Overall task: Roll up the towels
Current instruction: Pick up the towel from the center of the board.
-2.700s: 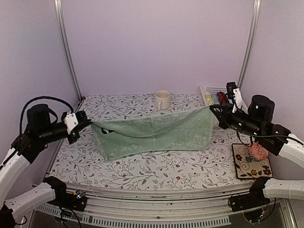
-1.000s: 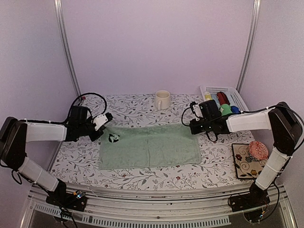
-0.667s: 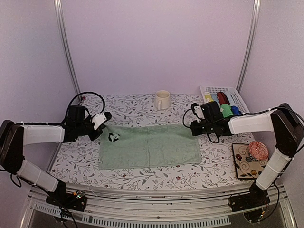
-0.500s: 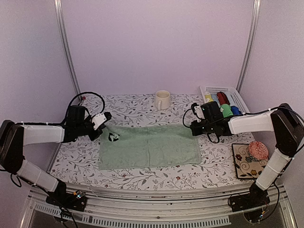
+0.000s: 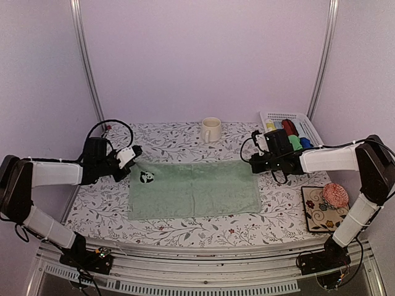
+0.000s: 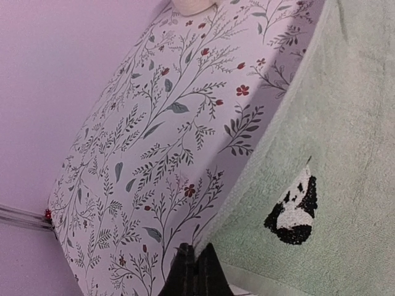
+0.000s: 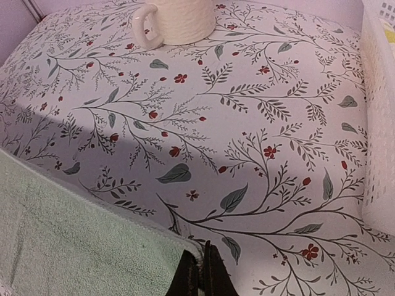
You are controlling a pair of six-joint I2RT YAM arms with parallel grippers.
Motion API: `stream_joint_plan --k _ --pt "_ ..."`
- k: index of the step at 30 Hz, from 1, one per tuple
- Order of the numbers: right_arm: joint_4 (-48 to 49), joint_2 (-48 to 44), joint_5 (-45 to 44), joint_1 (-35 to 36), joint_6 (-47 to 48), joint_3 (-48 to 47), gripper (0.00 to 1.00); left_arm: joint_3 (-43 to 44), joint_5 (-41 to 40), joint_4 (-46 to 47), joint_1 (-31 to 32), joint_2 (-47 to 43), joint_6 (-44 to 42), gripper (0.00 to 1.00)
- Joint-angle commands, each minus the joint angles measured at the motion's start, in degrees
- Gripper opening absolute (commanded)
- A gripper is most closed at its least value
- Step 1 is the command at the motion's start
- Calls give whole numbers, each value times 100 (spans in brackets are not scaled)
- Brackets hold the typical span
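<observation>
On the table, green towel flat, corners in left fingers, right fingers

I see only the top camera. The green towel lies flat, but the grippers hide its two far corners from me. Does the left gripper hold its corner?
Observer: It looks so. In the left wrist view the left gripper is shut, and the towel corner ends right at its tips, near the panda mark.
Operator: And the right one?
Observer: In its wrist view the right gripper is shut too, and the white-hemmed corner runs in under its tips.
</observation>
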State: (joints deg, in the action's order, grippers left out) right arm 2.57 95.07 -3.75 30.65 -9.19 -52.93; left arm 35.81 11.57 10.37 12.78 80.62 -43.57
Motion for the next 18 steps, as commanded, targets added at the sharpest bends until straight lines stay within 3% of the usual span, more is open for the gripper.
stream_joint_plan --k 1,9,18 --pt "0 -314 368 -40 -14 138 2 -307 460 8 -70 -216 -344 0" --pt "130 -516 1393 -29 -98 564 2 -728 809 -248 -88 -727 -525 0" --pt "131 -789 1352 123 -210 878 2 -1272 1249 -479 -84 -1415 -788 0"
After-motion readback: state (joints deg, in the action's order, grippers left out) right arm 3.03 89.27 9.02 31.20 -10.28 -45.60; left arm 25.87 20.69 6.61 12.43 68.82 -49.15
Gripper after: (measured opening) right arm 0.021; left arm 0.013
